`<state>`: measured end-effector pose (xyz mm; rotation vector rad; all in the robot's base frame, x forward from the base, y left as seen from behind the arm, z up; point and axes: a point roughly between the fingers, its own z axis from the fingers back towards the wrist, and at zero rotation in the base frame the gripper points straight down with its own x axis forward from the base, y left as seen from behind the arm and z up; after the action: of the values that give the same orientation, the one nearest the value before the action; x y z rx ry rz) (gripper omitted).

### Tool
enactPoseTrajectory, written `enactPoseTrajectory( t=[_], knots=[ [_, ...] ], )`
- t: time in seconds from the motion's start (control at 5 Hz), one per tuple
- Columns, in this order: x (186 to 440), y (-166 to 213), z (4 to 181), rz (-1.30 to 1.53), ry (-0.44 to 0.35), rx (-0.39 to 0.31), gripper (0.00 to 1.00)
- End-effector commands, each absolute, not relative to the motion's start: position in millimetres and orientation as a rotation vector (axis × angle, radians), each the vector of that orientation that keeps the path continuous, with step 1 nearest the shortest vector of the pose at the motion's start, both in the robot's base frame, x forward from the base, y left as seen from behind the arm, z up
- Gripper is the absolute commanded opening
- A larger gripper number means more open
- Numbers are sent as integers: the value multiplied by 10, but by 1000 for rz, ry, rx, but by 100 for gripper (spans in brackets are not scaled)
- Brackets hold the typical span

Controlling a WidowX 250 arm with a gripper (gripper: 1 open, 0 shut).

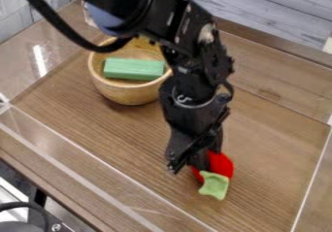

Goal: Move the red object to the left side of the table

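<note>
Camera view: the black claw [199, 162] is clenched on the small red strawberry-like toy [220, 165] with its pale green leafy cap, near-right on the brown wood-grain counter [78, 110]. It looks light, soft, perhaps plush; grip the red body's middle.

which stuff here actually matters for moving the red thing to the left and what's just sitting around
Part of the job:
- red object, green cap toward the camera
- gripper, shut on the red object
- table

Just lying about:
- wooden bowl, back left
- green block inside the bowl
- clear walls along the table edge
</note>
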<state>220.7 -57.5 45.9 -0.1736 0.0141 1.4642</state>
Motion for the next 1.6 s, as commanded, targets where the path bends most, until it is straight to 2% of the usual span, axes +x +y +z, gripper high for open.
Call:
enactPoseTrajectory(
  t=[0.0,0.2,0.4,0.6,1.0,1.4],
  knots=[
    [2359,-583,825,1402,-4,-259,0],
    [2401,-533,1093,1351,11,-301,0],
    [2301,-305,1378,1446,-16,-324,0],
    [2144,-49,1541,1552,-40,-330,0],
    [2024,-41,1425,1518,-24,-314,0],
    [1912,356,1610,1489,-12,-289,0]
  ],
)
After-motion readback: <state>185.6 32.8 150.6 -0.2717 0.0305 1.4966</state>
